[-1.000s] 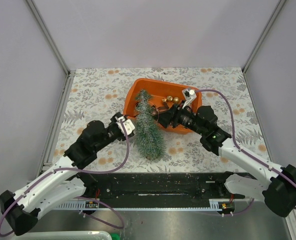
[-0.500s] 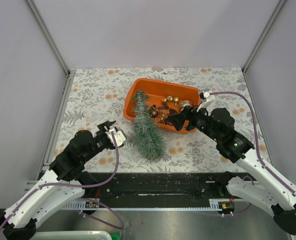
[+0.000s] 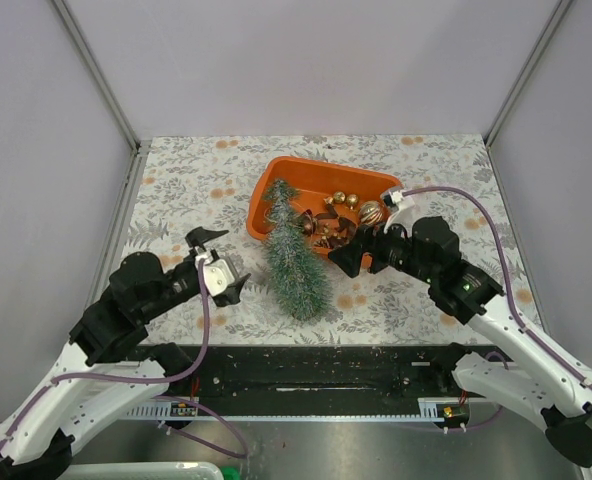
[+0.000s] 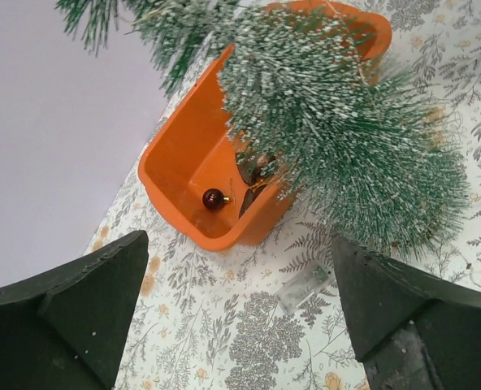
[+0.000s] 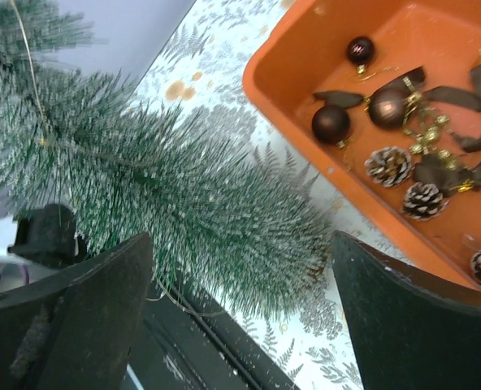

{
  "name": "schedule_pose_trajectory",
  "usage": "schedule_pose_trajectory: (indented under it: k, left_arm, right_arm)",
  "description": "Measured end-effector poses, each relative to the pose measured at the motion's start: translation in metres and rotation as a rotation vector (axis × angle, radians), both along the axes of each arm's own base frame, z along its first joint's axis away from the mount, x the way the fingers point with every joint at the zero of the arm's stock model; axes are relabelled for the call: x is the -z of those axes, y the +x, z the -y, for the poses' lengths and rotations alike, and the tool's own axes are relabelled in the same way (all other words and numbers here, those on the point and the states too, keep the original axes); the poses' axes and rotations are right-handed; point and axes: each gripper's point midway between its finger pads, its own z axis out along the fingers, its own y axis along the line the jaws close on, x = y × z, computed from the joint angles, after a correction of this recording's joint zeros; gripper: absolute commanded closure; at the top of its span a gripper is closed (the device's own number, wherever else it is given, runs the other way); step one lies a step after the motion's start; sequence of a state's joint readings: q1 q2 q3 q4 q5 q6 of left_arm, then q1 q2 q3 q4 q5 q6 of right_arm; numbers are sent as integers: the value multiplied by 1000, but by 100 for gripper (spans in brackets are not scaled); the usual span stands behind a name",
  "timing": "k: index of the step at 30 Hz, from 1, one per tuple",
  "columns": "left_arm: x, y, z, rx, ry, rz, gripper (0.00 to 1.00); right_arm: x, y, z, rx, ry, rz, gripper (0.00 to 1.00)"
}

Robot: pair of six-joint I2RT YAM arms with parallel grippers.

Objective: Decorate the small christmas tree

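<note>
The small christmas tree (image 3: 294, 255) stands upright on the floral cloth, its tip high above the level of the orange tray (image 3: 259, 205). My left gripper (image 3: 216, 263) is open and empty a little to the left of the tree. My right gripper (image 3: 348, 250) is open and empty to the tree's right, higher than the tray's near wall. The left wrist view shows the tree (image 4: 338, 130), the tray (image 4: 184, 154) and a dark red bauble (image 4: 214, 197) inside it. In the right wrist view the tree (image 5: 159, 187) stands beside the tray (image 5: 289, 73), apart from my fingers.
The tray holds gold baubles (image 3: 346, 199), dark baubles (image 5: 331, 123), pine cones (image 5: 388, 165) and brown ribbons (image 3: 321, 225). A small clear box (image 4: 301, 288) lies on the cloth by the tree's base. A black rail (image 3: 306, 370) runs along the table's near edge.
Both grippers have opened wider and drawn back. The left one moved left, away from the tree; the right one moved right and toward the near side. The tree shifted only slightly.
</note>
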State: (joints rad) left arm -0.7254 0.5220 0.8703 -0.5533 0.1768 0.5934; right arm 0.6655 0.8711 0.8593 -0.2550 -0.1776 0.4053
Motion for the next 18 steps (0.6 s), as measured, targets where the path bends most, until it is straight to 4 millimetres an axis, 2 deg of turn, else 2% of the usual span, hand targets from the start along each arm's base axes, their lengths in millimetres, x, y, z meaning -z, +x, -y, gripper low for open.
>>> schedule_pose_trajectory:
  k: [7,10,13,15,18]
  left_arm:
    - [-11,23,11,-64,-24,-55,1]
    - [-26,45,19,-107,-42,-89,1]
    - [-33,67,21,-152,-69,-149,1]
    - [-36,81,22,-167,-99,-201,1]
    - [-35,91,22,-150,-133,-270,1]
  right_arm:
    - [26,-37,-1,-107,12,-10,1]
    - [34,-69,-21,-217,-16,9,1]
    - [43,-93,-41,-291,-67,31,0]
    - [56,-101,-50,-305,-119,42,1]
    - [73,-104,-56,-283,-189,82,1]
